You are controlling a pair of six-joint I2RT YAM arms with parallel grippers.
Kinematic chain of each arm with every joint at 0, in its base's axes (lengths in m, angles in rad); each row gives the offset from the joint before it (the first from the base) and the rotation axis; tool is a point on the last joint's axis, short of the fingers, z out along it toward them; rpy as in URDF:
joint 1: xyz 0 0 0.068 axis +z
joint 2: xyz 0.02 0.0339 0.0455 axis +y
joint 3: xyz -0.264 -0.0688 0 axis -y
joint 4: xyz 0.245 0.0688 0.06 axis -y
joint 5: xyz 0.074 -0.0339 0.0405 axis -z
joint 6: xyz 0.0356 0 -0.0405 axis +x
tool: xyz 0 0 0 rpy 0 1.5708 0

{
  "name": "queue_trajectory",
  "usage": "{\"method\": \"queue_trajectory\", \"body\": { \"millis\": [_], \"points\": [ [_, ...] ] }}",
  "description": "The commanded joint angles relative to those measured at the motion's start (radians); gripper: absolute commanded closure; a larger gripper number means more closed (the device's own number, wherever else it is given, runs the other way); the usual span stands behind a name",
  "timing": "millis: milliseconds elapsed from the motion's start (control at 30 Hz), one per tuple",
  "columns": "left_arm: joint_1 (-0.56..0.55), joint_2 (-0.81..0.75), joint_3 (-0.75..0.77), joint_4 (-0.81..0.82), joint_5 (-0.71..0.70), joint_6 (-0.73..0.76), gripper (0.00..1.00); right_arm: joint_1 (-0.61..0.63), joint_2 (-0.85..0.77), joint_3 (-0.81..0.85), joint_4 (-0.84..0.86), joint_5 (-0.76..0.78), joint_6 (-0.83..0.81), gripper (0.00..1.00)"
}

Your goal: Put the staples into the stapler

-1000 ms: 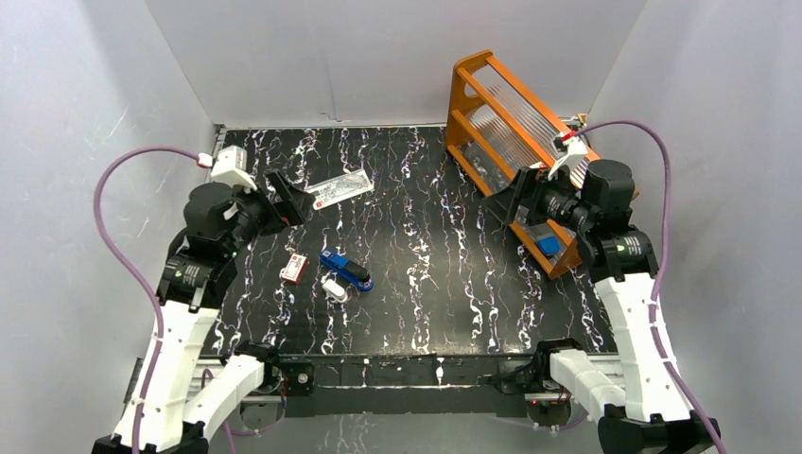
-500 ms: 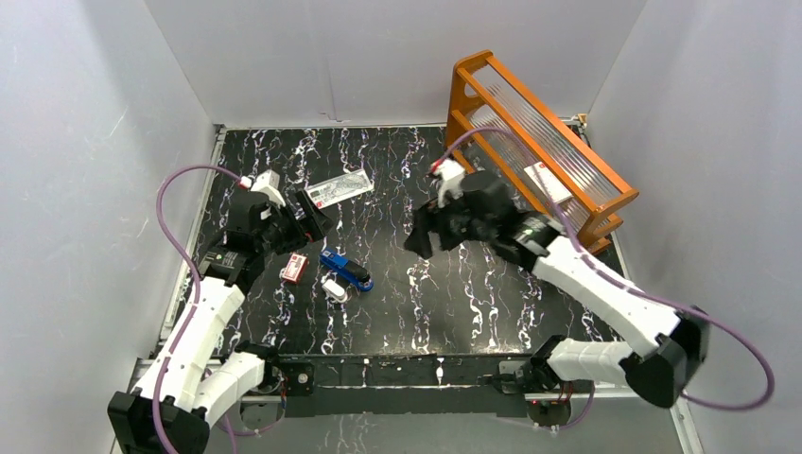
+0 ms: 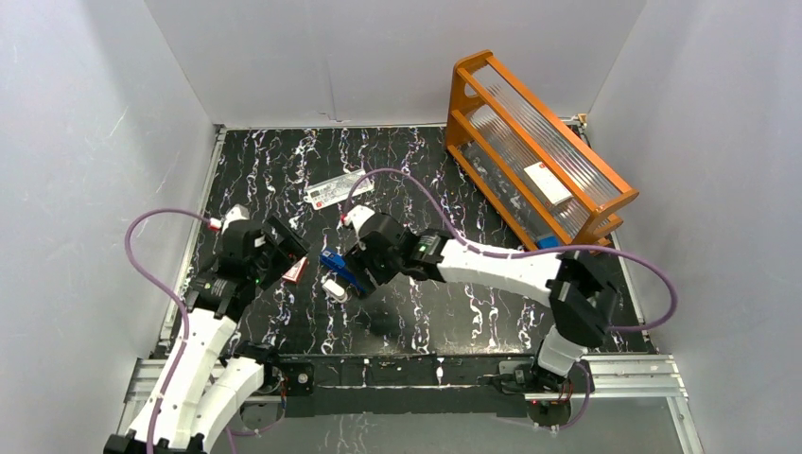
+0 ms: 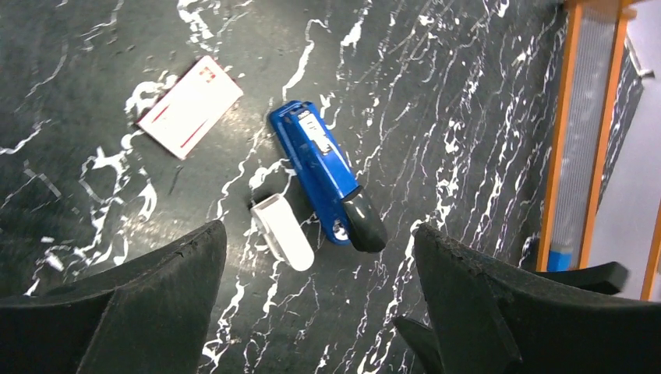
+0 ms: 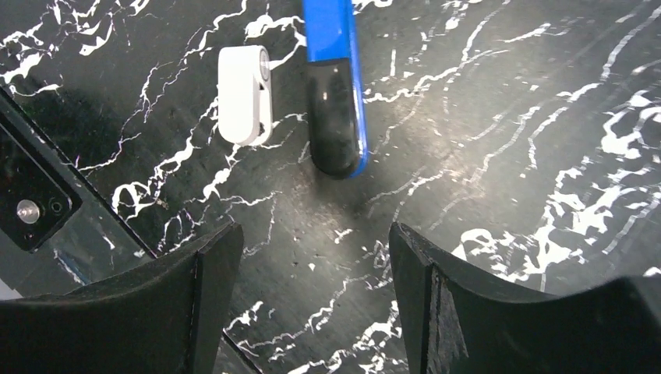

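Table of black, white-veined marble [image 3: 473, 303], orange slatted rack [image 4: 555, 156] stood at its far right, right gripper [image 5: 312, 241] hung wide open and empty over the small blue hinged stapler [image 4: 319, 167] lying flat mid-table, left gripper [image 4: 318, 234] likewise gaped empty, red-and-white cardboard box [image 4: 189, 105] lay near, white oblong gadget [image 4: 282, 232] just beside the stapler's black end.

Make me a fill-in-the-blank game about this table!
The stapler is ____ with a black end.
The rack is ____.
The white gadget lies just beside the ____.
The left gripper and right gripper are both ____ and empty.
Missing words: blue, orange, stapler, open.
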State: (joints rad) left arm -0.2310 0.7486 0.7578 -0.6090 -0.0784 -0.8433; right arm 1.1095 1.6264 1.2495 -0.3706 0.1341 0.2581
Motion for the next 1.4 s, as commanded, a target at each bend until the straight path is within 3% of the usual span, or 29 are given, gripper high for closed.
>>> {"method": "queue_trajectory", "body": {
  "millis": [0,300,533,733,800,1000,1200,1367],
  "points": [
    [0.004,-0.073,-0.022,-0.114,-0.111,-0.09,0.13,0.016,0.084,0.075,0.07,0.038,0.014,0.23],
    [0.005,-0.047,-0.045,-0.064,-0.076,-0.046,0.18,0.016,0.272,0.193,0.034,0.053,-0.072,0.3],
    [0.005,-0.033,-0.052,0.03,-0.006,0.03,0.18,0.009,0.336,0.241,0.02,0.026,-0.16,0.53],
    [0.004,-0.003,-0.032,0.084,0.01,0.124,0.2,-0.03,0.277,0.157,0.022,-0.057,-0.301,0.77],
    [0.005,0.021,-0.004,0.09,0.008,0.154,0.2,-0.053,0.22,0.111,0.027,-0.075,-0.324,0.81],
    [0.005,0.098,0.033,0.174,0.134,0.257,0.2,-0.089,0.023,-0.062,0.021,-0.209,-0.44,0.8],
    [0.004,0.217,0.086,0.252,0.264,0.337,0.2,-0.094,-0.017,-0.155,-0.042,-0.278,-0.497,0.79],
    [0.005,0.293,0.145,0.297,0.3,0.436,0.2,-0.097,-0.071,-0.203,0.036,-0.254,-0.466,0.64]
  ]
}}
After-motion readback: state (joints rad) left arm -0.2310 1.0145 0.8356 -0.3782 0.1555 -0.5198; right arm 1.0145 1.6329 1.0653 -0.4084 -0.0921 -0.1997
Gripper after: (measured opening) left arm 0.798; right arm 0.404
